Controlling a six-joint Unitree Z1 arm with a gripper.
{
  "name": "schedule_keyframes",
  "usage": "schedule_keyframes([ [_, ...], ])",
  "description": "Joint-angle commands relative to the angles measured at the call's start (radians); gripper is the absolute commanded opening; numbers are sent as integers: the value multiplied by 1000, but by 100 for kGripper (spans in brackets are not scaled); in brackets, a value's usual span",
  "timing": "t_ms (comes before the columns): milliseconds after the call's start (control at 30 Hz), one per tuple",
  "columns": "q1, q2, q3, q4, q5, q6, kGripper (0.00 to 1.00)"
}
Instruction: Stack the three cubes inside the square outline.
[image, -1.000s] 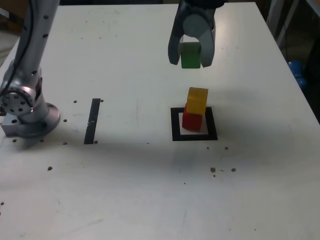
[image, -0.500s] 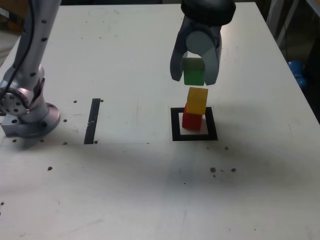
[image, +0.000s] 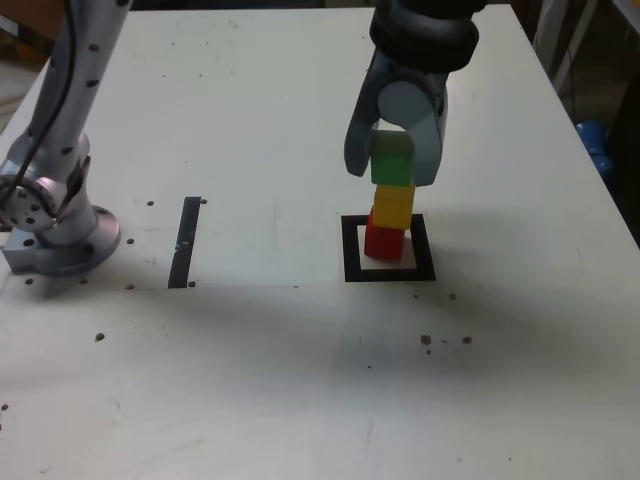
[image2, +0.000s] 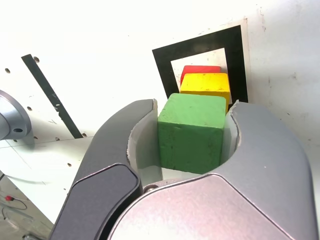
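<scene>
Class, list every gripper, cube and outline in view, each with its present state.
Grey two-jawed gripper: closed on the green cube
Green cube: gripped, above the yellow cube
Yellow cube: stacked on the red cube
Red cube: inside the outline
Black square outline: occupied

The site is a robotics lab or a similar test workspace. Indicators: a robot arm (image: 55, 130) with a round metal base (image: 75, 240) stands on a white, scuffed work table (image: 270, 370). The table surface carries scattered dark holes or spots, a straight black strip (image: 185, 242) and a square black outline (image: 353, 250). A dark cable (image: 71, 60) runs along the arm.
</scene>
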Motion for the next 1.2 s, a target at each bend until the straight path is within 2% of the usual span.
schedule_keyframes([
  [0, -1, 5, 0, 6, -1, 0, 66],
  [100, -1, 6, 4, 3, 0, 1, 94],
  [167, -1, 7, 7, 2, 0, 1, 99],
  [667, -1, -26, 24, 3, 17, 1, 100],
  [867, 0, -115, 99, 3, 41, -15, 100],
  [1167, 5, -274, 307, -23, 68, -68, 100],
])
